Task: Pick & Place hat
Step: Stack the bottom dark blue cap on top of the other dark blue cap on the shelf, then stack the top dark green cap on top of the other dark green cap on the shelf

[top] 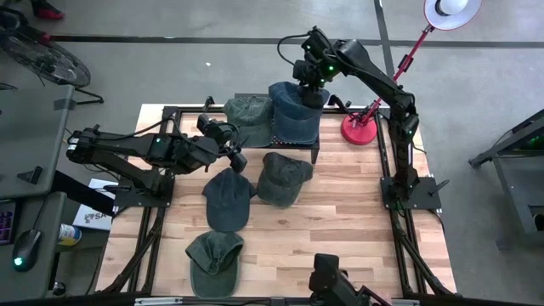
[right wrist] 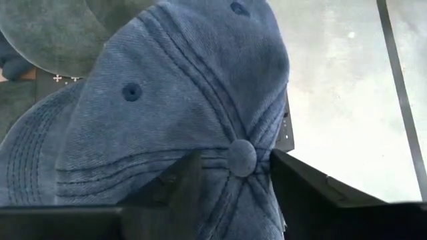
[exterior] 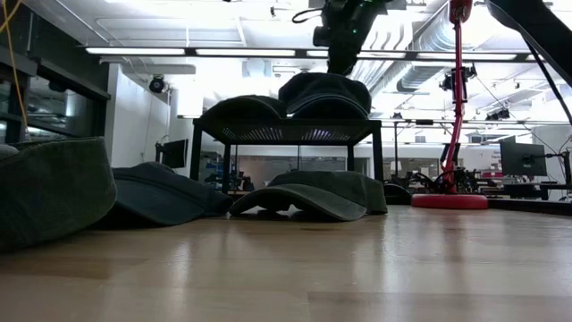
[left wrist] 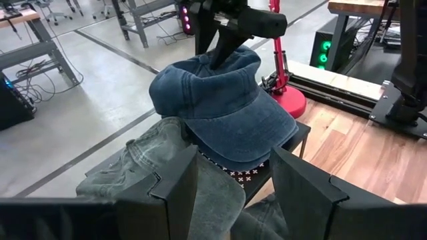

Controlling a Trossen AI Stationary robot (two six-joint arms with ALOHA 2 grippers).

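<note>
Over at about one o'clock on the table the right gripper [top: 311,88] sits on the crown of the blue denim hat [top: 295,109] — from its wrist camera the two dark fingers [right wrist: 183,181] straddle the button on top, and it is opening to let go of the fabric there. That hat rests on the small black rack [top: 316,150] toward twelve o'clock, with a green cap [top: 247,114] lying beside it on the same rack.

The left gripper [top: 235,158] hangs near the centre of the wooden table [top: 357,221], just short of the rack, fingers [left wrist: 175,193] spread apart with nothing between them, pointed at the two racked hats.

Down on the boards lie three more — an olive cap [top: 283,177] at the middle, a dark teal cap [top: 227,198] touching it on the nine o'clock side, and a green cap [top: 213,263] near seven o'clock. A red lamp base [top: 359,129] stands at two o'clock, just beside the rack
</note>
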